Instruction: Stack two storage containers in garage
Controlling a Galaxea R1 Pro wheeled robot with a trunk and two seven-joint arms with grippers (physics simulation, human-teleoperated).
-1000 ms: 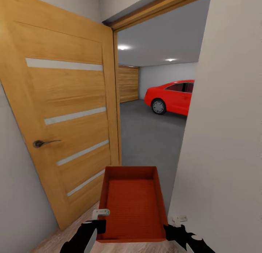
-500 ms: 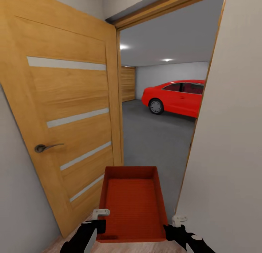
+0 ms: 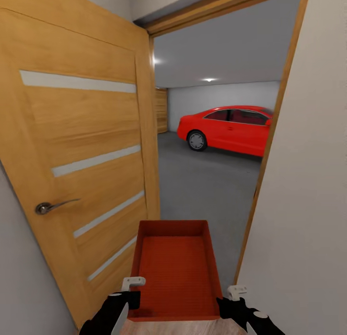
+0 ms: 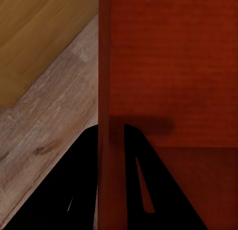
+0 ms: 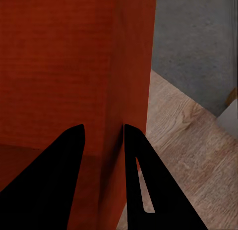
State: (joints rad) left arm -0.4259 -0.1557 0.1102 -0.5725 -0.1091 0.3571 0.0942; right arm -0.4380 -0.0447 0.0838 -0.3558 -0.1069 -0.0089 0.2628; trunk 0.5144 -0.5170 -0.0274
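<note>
The near wall of the storage container point(image 3: 173, 272) is in view just above the head view's lower edge, and its underside is hidden. The head view shows the open wooden door point(image 3: 82, 166), the red car point(image 3: 226, 130) and the garage floor point(image 3: 202, 190) beyond the doorway. The left gripper point(image 4: 110, 141) pinches the container's left wall; the right gripper point(image 5: 104, 138) pinches its right wall, above light plank flooring point(image 5: 173, 141).

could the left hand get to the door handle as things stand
Probably not: the left hand is shut on the left wall of the storage container, which the right hand grips on the other side. The door handle sits well up and off to its left, so it would have to let go first.
</note>
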